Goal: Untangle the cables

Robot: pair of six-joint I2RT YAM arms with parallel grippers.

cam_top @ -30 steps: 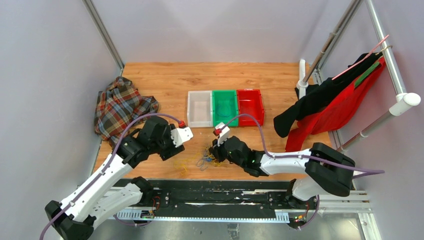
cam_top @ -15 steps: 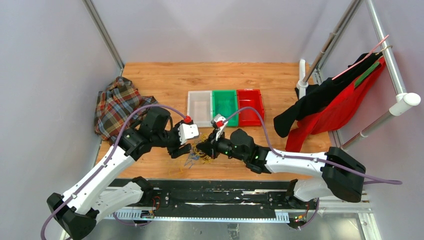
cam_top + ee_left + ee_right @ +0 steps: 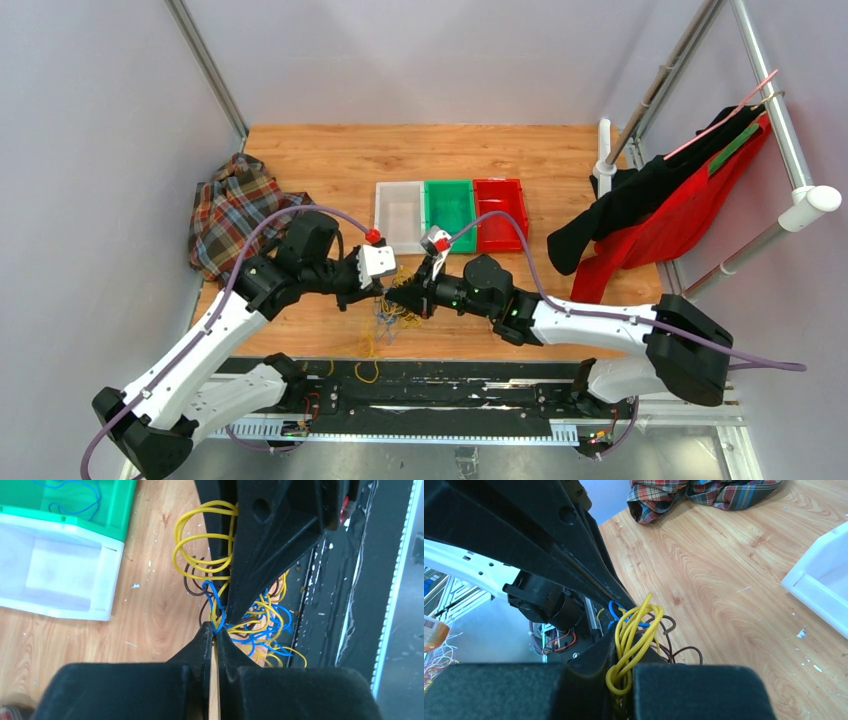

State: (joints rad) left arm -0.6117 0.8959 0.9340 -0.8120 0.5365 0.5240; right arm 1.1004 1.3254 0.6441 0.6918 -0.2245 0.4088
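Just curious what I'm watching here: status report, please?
Left gripper pinching cables, blue strand at its tips. Right gripper clamped on yellow loops. Tangle bunched between both, unsorted. Nothing in the way.

A plaid cloth (image 3: 235,215) was laid at the tabletop's (image 3: 330,160) left edge. A white bin (image 3: 381,216), a green bin (image 3: 430,216) and a red bin (image 3: 521,214) were lined up touching near its middle. A black garment (image 3: 625,200) and a red garment (image 3: 680,225) were hung on a rack (image 3: 775,105) at right.
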